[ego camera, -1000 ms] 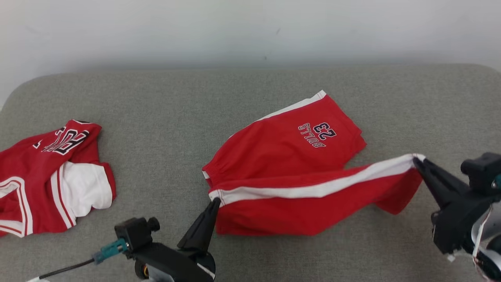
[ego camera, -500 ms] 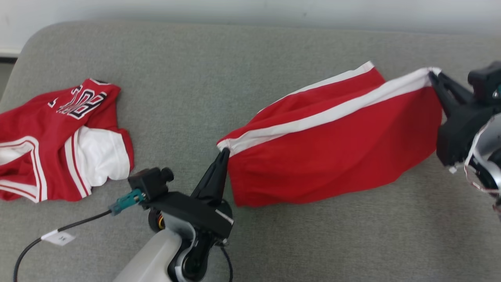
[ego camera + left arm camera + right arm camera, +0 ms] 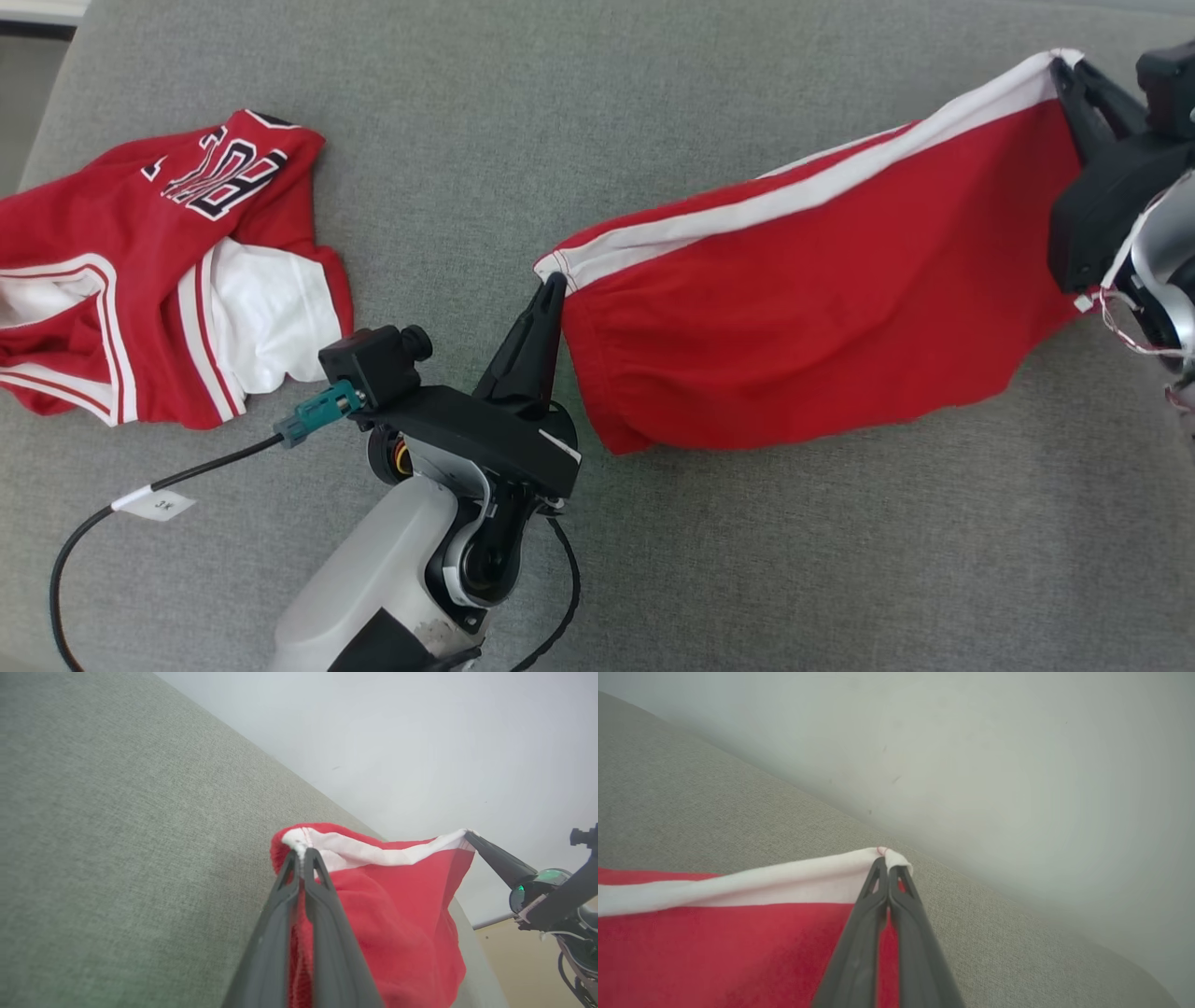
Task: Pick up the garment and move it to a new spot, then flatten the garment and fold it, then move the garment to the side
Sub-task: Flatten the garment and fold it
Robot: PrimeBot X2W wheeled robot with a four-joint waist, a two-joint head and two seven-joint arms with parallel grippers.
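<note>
The garment (image 3: 803,308) is a pair of red shorts with a white side stripe, held stretched above the grey cushion between both grippers. My left gripper (image 3: 555,283) is shut on its left corner by the waistband; the left wrist view shows the fingers pinching the white edge (image 3: 299,851). At the upper right, my right gripper (image 3: 1062,63) is shut on the other end of the stripe; in the right wrist view the white tip (image 3: 889,855) sits between the closed fingers. The red cloth (image 3: 714,952) hangs below.
A second red and white jersey (image 3: 159,271) lies crumpled on the cushion's left side. A black cable with a white tag (image 3: 154,504) trails from my left wrist. The grey cushion (image 3: 794,560) has bare room in front and behind. A pale wall (image 3: 1017,765) stands beyond.
Both grippers have moved the shorts across the cushion, stretching them taut; the printed leg no longer lies flat. The head camera has tilted down, so the wall has almost left the picture.
</note>
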